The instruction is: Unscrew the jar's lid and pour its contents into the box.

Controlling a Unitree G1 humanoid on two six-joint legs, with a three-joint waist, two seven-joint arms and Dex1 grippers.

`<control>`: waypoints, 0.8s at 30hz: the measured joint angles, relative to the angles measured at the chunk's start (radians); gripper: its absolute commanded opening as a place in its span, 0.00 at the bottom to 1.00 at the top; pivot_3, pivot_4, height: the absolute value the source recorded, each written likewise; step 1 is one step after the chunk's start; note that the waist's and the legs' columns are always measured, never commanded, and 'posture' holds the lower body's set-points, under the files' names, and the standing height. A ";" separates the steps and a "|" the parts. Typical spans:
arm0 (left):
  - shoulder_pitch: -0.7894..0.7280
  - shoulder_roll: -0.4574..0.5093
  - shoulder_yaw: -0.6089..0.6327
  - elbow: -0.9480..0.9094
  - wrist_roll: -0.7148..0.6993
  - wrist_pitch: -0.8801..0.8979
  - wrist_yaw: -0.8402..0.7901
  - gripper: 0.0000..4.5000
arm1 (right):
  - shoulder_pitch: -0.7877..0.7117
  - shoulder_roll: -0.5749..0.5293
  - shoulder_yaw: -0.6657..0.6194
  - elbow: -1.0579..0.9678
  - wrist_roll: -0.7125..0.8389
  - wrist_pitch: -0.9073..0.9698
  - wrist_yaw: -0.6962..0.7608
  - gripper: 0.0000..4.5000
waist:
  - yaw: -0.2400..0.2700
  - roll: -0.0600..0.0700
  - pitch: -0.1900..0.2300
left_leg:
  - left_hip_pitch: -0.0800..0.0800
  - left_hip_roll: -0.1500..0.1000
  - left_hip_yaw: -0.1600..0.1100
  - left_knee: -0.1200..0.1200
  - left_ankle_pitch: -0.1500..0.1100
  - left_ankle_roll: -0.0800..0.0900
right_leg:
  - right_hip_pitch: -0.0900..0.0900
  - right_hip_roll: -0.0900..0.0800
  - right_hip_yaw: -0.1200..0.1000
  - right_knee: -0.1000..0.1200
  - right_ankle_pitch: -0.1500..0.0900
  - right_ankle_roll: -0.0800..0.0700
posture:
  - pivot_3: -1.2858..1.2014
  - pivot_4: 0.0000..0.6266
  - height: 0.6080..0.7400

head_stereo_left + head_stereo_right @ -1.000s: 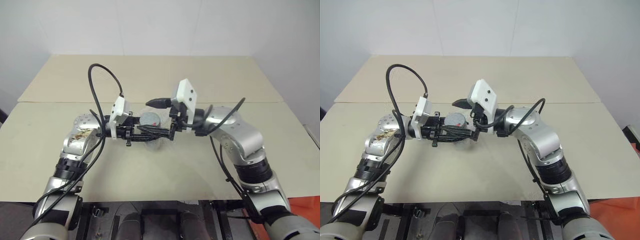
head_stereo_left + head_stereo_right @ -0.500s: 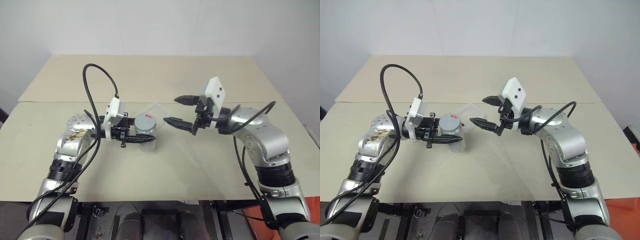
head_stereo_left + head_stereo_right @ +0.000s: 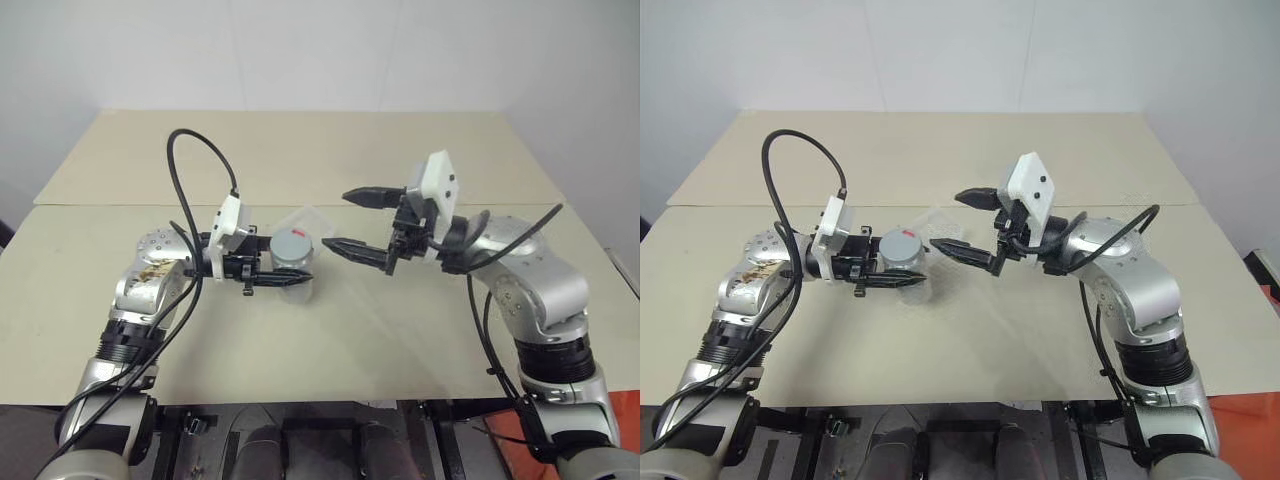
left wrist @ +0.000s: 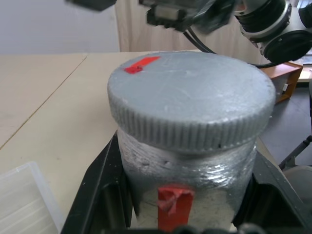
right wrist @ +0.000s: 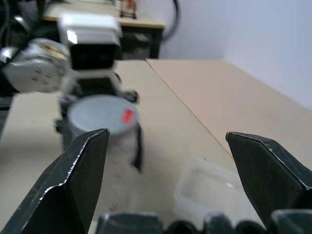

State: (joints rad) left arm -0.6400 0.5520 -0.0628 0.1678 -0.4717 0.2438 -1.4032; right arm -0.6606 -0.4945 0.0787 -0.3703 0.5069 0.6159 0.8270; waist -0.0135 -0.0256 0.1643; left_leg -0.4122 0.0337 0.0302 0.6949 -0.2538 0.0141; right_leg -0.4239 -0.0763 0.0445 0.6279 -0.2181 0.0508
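Observation:
My left gripper is shut on the jar, holding it upright just above the table. Its grey lid with a small red mark sits on top. In the left wrist view the lid sits over the wrapped jar body between my black fingers. My right gripper stands open just to the right of the lid, pointing at it, nothing between its fingers. The clear box lies on the table right behind the jar. The contents are hidden inside the jar.
A second beige table adjoins the near table at the back, against a white wall. Black cables loop above my left arm. An orange object sits on the floor at the lower right.
My right gripper has drawn back to the right from the lid, staying open. The jar stays gripped in my left gripper. The camera view has not shifted.

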 measured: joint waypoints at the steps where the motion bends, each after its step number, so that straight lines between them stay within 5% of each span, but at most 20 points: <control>1: -0.005 -0.005 0.000 0.005 0.001 0.000 0.000 0.46 | -0.004 0.015 0.015 -0.007 0.000 0.003 -0.005 0.99 | -0.001 0.000 0.000 | 0.000 0.000 0.000 0.000 0.000 0.000 | 0.000 0.000 0.000 0.000 0.000 0.000 | 0.52 0.24 1.00; 24: -0.023 -0.021 0.001 0.020 0.001 -0.006 -0.003 0.46 | -0.106 0.147 0.158 0.128 -0.093 0.008 -0.039 0.99 | 0.000 0.000 0.000 | -0.001 0.000 0.000 0.000 0.000 0.000 | 0.000 0.000 0.000 0.001 0.000 0.000 | 0.52 0.24 1.00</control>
State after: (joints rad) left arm -0.6632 0.5308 -0.0619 0.1875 -0.4709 0.2378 -1.4060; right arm -0.7667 -0.3476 0.2371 -0.2427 0.4143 0.6239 0.7875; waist -0.0133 -0.0255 0.1643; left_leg -0.4127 0.0336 0.0302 0.6949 -0.2537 0.0141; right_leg -0.4242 -0.0763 0.0443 0.6293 -0.2181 0.0508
